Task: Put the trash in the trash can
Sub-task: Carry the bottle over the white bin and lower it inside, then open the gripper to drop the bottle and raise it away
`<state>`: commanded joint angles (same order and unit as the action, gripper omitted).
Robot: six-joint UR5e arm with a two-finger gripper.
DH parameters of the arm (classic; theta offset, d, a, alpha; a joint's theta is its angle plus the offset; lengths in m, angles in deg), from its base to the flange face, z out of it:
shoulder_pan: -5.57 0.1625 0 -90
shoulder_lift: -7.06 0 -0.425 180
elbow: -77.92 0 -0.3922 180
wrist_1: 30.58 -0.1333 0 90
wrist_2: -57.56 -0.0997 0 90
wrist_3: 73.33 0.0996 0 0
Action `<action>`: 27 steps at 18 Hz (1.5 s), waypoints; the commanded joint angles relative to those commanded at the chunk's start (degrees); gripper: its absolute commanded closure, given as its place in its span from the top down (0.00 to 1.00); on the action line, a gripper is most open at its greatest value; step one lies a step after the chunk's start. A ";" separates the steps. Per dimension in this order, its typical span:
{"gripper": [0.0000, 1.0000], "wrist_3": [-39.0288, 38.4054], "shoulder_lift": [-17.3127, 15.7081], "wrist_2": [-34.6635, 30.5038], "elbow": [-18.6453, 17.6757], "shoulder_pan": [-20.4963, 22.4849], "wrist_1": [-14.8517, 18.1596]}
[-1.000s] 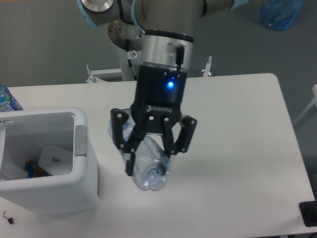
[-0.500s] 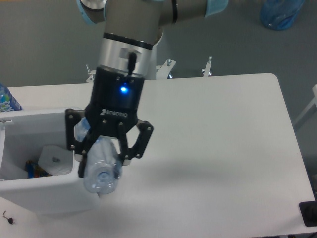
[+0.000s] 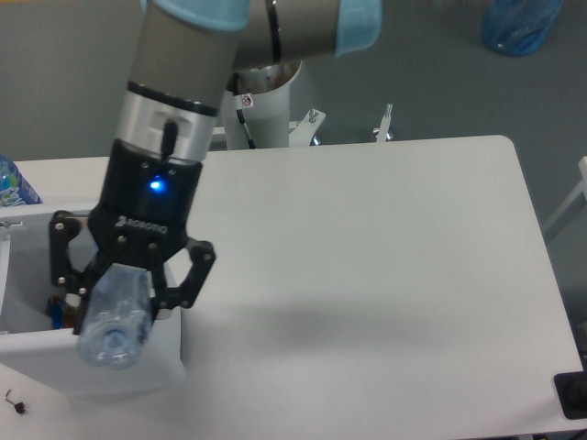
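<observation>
while clamped, bottle point(image 3: 115, 316) within claw point(image 3: 124, 307)

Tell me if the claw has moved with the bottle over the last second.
Yes. The claw, shut on the crushed bottle, has travelled left across the table and now sits over the trash can.

The bin point(image 3: 92, 362) is sitting on the table point(image 3: 385, 275) at its left side. The gripper point(image 3: 119, 307) is hanging over the bin, and the bottle point(image 3: 115, 316) is sitting between its fingers, above the bin's front wall. Another bottle point(image 3: 14, 183) is standing behind the bin, at the left edge.
</observation>
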<state>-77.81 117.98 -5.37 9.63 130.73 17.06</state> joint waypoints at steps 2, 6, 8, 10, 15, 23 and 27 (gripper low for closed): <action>0.60 0.00 0.35 -0.09 0.09 -0.97 0.00; 0.60 0.09 1.23 -0.26 0.18 -2.37 -0.09; 0.60 0.09 1.58 -0.26 0.09 -2.55 -0.09; 0.60 0.09 1.76 -0.26 0.09 -2.55 -0.09; 0.97 2.36 1.67 -0.26 -0.79 -2.64 -0.18; 1.00 6.50 -0.78 -0.35 -2.98 -1.59 -0.09; 1.00 7.11 -2.81 -1.31 -2.46 3.15 0.00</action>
<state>-70.70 115.17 -6.68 7.17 133.88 17.06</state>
